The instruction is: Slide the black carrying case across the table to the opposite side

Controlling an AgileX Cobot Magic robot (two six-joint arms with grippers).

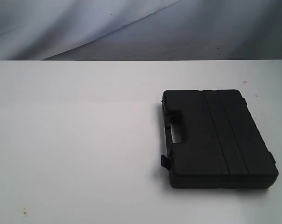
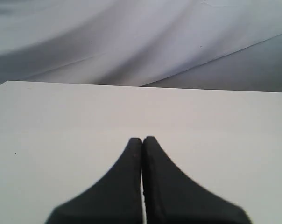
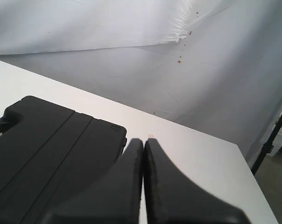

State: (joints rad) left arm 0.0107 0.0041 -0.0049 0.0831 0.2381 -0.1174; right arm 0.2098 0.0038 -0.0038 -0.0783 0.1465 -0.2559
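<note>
The black carrying case point(image 1: 215, 137) lies flat on the right half of the white table point(image 1: 75, 140), its handle cut-out facing the middle and a small black latch at its near left corner. No arm shows in the exterior view. In the right wrist view the case point(image 3: 43, 154) fills the lower part, and my right gripper point(image 3: 143, 140) is shut with nothing in it, beside the case's corner. My left gripper point(image 2: 142, 138) is shut too, empty, over bare table point(image 2: 61, 121), and the case is out of that view.
A wrinkled grey-white cloth backdrop point(image 1: 131, 28) hangs behind the table's far edge. A dark stand point(image 3: 271, 144) shows off the table's corner in the right wrist view. Small specks point(image 1: 24, 212) mark the tabletop near the front left.
</note>
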